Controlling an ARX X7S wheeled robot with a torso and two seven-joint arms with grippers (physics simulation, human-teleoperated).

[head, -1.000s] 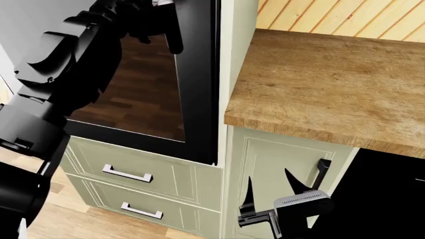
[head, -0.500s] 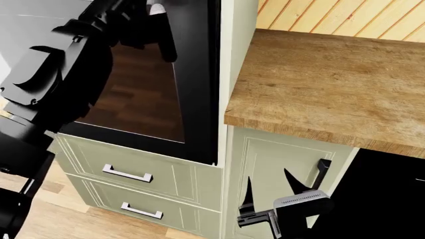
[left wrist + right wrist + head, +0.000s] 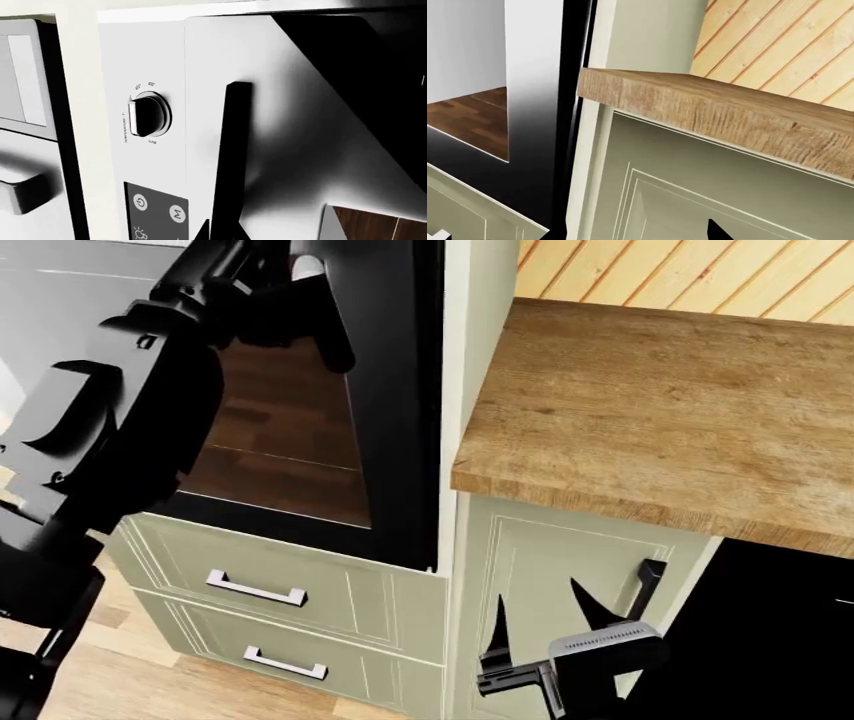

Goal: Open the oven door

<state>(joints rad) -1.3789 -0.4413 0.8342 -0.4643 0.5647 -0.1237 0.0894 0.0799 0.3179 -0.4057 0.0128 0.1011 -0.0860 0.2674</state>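
Note:
The oven door (image 3: 394, 390) has a glossy black frame and a dark glass window (image 3: 287, 440) that mirrors the wood floor. My left gripper (image 3: 310, 295) is up at the door's top, shut around the black bar handle (image 3: 237, 150). In the left wrist view a pointed finger sits on each side of that bar at my left gripper (image 3: 225, 232), and the door (image 3: 300, 150) shines pale beside it. My right gripper (image 3: 541, 630) hangs low and open, holding nothing, in front of a pale green cabinet door (image 3: 561, 560). Both of its fingertips (image 3: 718, 231) show in the right wrist view.
A control panel with a temperature knob (image 3: 150, 114) borders the door's handle edge. The wooden countertop (image 3: 667, 410) juts out right of the oven. Two green drawers (image 3: 267, 590) lie under the oven. The cabinet's black bar handle (image 3: 650, 585) and a matte black panel (image 3: 787, 640) are near my right gripper.
My left arm has swung left and down at the door's top. The floor reflection in the glass has shifted, so the door has tilted outward a little. The right arm is still.

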